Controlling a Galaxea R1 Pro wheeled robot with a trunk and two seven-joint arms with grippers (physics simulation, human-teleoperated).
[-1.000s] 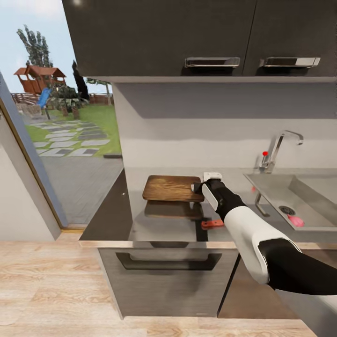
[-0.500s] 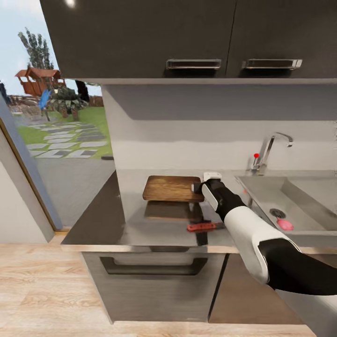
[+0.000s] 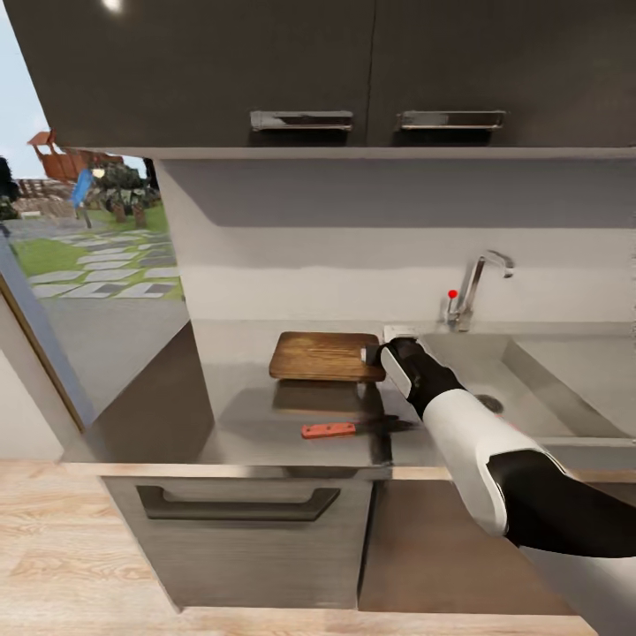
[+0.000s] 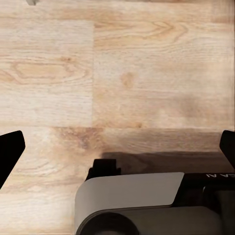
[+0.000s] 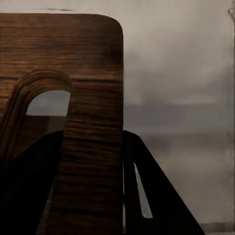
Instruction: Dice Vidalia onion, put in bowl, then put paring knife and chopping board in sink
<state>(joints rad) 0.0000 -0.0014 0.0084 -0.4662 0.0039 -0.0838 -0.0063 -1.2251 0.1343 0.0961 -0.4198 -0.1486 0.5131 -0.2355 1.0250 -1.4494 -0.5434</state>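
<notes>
Wooden board [image 3: 323, 355]: I hold it lifted above the surface [image 3: 256, 424], my right hand [image 3: 374, 354] clamped on its handle-slot end.
Knife [image 3: 340, 429]: flat on the surface, below the board.
Sink [image 3: 539, 389]: right of the board.
Left hand: cannot tell; over plank floor [image 4: 117, 73].

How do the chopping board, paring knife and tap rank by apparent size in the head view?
1. chopping board, though it is held raised, nearer the camera
2. paring knife
3. tap; close to the knife, so uncertain
</notes>
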